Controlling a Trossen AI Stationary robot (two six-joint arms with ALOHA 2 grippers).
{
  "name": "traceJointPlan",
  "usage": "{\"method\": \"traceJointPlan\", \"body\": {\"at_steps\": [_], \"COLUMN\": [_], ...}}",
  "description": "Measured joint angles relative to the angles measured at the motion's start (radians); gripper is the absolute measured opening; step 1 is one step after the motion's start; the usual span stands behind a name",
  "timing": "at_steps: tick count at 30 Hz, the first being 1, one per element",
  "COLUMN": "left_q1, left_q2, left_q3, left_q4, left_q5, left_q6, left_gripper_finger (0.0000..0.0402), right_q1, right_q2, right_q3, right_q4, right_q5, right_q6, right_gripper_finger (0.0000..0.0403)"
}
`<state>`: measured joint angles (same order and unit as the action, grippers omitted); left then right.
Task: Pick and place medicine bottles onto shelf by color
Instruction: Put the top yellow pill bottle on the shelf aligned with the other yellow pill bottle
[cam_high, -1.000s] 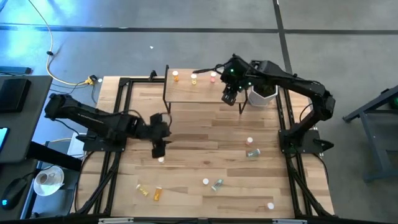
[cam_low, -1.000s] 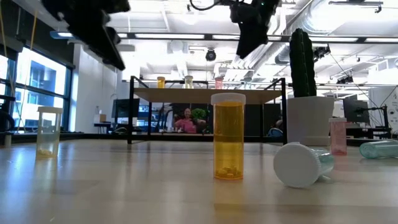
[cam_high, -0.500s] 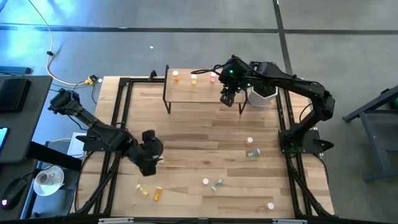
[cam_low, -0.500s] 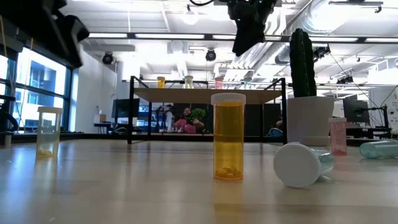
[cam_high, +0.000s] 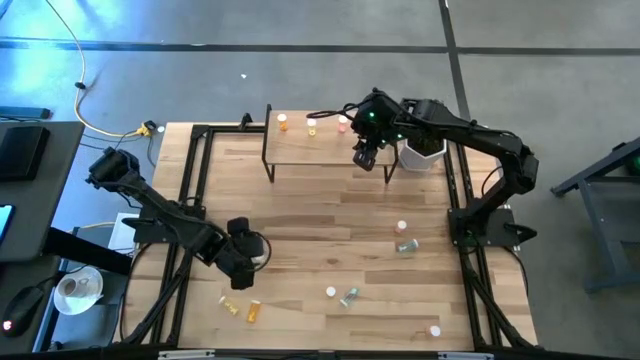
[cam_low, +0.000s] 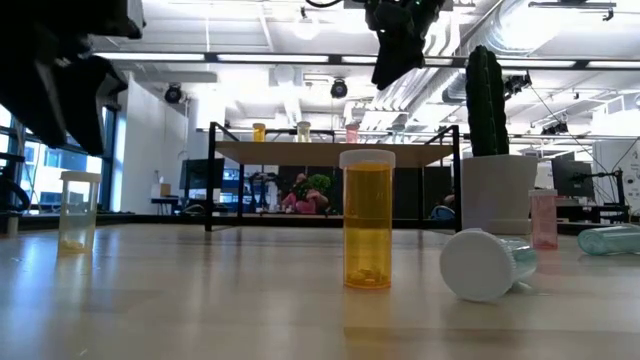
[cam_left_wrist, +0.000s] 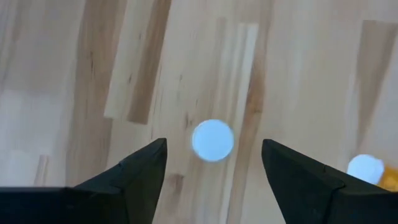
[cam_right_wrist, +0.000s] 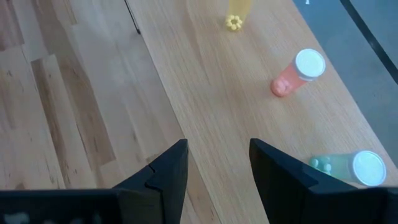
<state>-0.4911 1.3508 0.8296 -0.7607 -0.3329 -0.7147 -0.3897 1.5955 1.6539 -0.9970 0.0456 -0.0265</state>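
Two matte black jointed arms, left arm (cam_high: 160, 210), right arm (cam_high: 470, 135) showing small green indicator lights near its wrist, each gripper ended in two dark wedge-shaped fingers (cam_left_wrist: 134, 180).

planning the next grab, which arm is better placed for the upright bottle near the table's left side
Left. The left pincer hangs open directly above that white-capped bottle, its fingers either side of the cap. The right pincer is open too, but far away at the shelf by the back edge.
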Motion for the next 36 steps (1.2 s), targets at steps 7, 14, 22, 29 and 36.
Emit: {"method": "traceJointPlan", "body": {"at_steps": [7, 14, 22, 29, 36], "left_q1": [0.028, 0.067, 0.069, 0.069, 0.07], "left_q2": [0.047, 0.085, 0.129, 0.167, 0.155], "left_q3": [0.0, 0.001, 0.001, 0.001, 0.001], "left_q4": [-0.007, 0.017, 0.026, 0.027, 0.024], "left_q5": [-0.009, 0.011, 0.059, 0.073, 0.079], "left_q6": [-0.016, -0.015, -0.015, 0.002, 0.04], "left_gripper_finger": [0.0251, 0.0251, 0.025, 0.025, 0.025], "right_q1": [0.0, 0.0, 0.0, 0.0, 0.0], "right_q2": [0.001, 0.001, 0.001, 0.001, 0.001], "right_q3": [0.0, 0.0, 0.0, 0.0, 0.0], "right_q4": [0.002, -0.005, -0.005, -0.007, -0.007], "right_q5": [0.0, 0.0, 0.0, 0.0, 0.0], "right_q6": [0.0, 0.0, -0.008, -0.008, -0.008], "right_gripper_finger": [0.0163, 0.0163, 0.0163, 0.0163, 0.0163]}}
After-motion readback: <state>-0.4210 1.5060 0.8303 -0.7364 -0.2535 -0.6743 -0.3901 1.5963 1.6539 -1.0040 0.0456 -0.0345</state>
